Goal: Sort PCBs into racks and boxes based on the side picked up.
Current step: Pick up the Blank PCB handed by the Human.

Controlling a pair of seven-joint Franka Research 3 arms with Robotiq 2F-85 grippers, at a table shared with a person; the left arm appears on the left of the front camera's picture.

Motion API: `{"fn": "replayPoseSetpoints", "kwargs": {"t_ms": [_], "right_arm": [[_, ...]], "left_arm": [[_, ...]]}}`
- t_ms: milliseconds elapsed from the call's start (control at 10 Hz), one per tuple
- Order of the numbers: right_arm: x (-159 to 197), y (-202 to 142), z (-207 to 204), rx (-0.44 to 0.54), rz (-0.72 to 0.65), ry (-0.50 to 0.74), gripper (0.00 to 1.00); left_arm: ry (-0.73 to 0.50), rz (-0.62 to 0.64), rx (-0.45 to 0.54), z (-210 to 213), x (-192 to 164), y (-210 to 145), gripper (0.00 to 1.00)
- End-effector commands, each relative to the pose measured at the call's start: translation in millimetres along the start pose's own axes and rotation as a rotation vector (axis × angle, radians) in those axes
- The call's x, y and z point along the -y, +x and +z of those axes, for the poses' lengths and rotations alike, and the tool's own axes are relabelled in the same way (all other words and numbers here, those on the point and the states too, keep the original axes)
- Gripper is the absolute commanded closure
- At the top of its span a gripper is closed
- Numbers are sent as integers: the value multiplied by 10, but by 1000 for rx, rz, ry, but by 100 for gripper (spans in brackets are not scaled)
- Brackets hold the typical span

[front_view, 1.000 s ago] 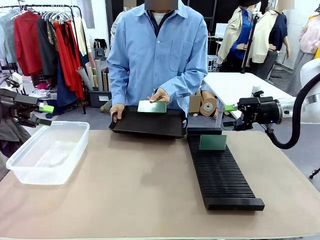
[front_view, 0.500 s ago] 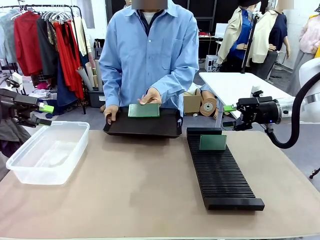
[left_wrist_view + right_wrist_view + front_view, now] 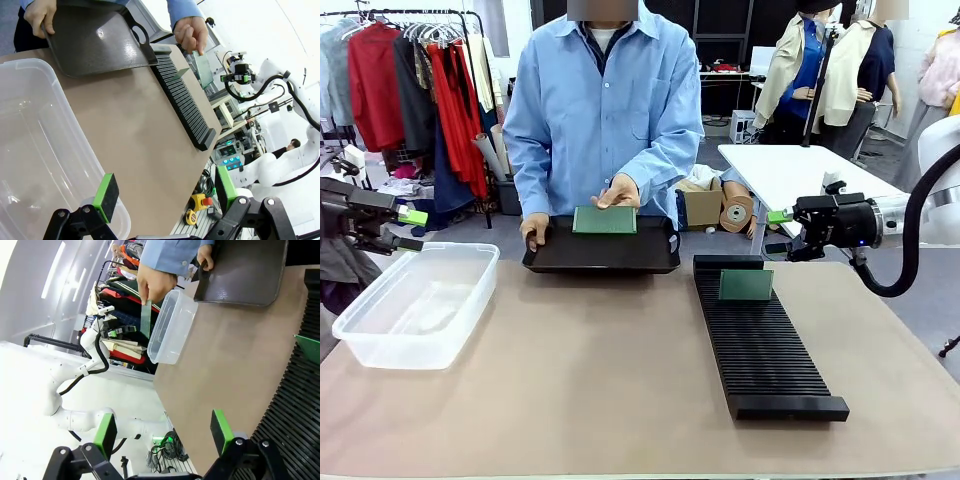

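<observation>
Front view: a handover could go wrong if a gripper pinches so thin an edge and slips, or nips the person's hand (image 3: 619,190). The board (image 3: 605,219), flat and dark green, is held over the black tray (image 3: 600,260); a second board (image 3: 746,285) stands in the rack (image 3: 765,350). The left gripper (image 3: 410,230) and right gripper (image 3: 780,232) gape wide, empty.

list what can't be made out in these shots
- Held PCB: print too small, front view; the hand covers part of its top edge.
- Standing PCB: bottom edge sunk in the rack slots, front view.
- Black tray: floor partly hidden by the held PCB, front view; cut by the top edge, left wrist view.
- Clear box: cut by the left and bottom edges, left wrist view.
</observation>
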State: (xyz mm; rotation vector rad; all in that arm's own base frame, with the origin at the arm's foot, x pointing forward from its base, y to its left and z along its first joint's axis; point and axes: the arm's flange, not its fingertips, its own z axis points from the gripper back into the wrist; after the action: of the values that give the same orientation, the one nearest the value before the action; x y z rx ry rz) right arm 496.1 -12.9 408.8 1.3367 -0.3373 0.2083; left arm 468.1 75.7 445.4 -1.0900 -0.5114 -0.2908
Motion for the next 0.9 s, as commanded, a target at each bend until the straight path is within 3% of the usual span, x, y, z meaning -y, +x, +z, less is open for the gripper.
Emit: {"fn": "replayPoseSetpoints", "kwargs": {"t_ms": [0, 800], "right_arm": [[-9, 29, -18, -3, 23, -15, 0], [-9, 29, -18, -3, 23, -15, 0]], "left_arm": [[-2, 0, -1, 10, 20, 6, 0], [-2, 0, -1, 10, 20, 6, 0]]}}
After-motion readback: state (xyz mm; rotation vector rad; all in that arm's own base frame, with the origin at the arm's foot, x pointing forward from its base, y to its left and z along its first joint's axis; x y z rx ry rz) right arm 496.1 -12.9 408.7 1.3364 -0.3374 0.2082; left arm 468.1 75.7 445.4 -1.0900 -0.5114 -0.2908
